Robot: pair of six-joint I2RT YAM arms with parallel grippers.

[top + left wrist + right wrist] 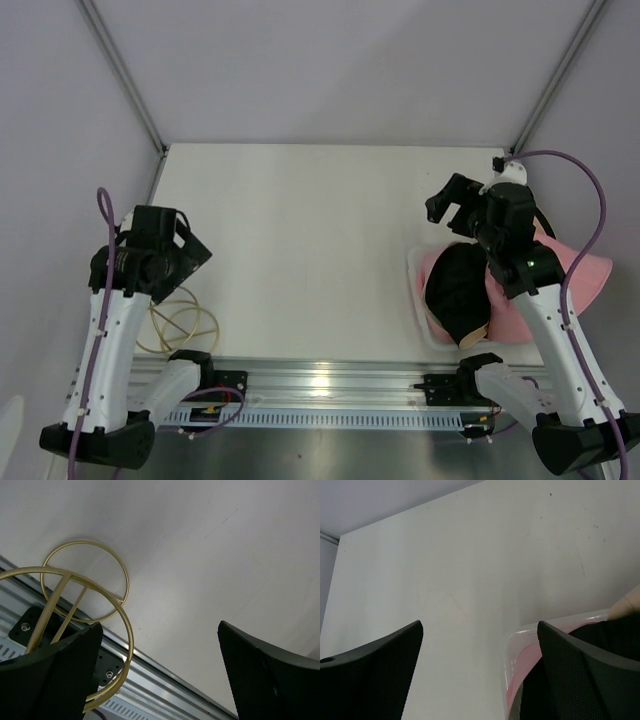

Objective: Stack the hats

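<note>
Closest to me, a metal rail point(320, 385) runs along the near edge of the table point(300, 230). Just past it on my left, some gold wire rings point(180, 320) sit on the table, and I see them up close in the left wrist view point(85, 587). My left gripper point(192, 248) hangs above them with its fingers point(55, 675) spread wide and nothing between them. On my right the hats sit in a white tray point(413, 285). The black hat point(455, 295) is on top. A thin bit of the beige hat point(480, 333) peeks out under its near side. The pink hat point(575, 280) is under both, and its brim sticks out past the tray on the right. A little farther back, my right gripper point(450, 207) hangs above the table by the tray's far corner, spread wide and holding nothing.
</note>
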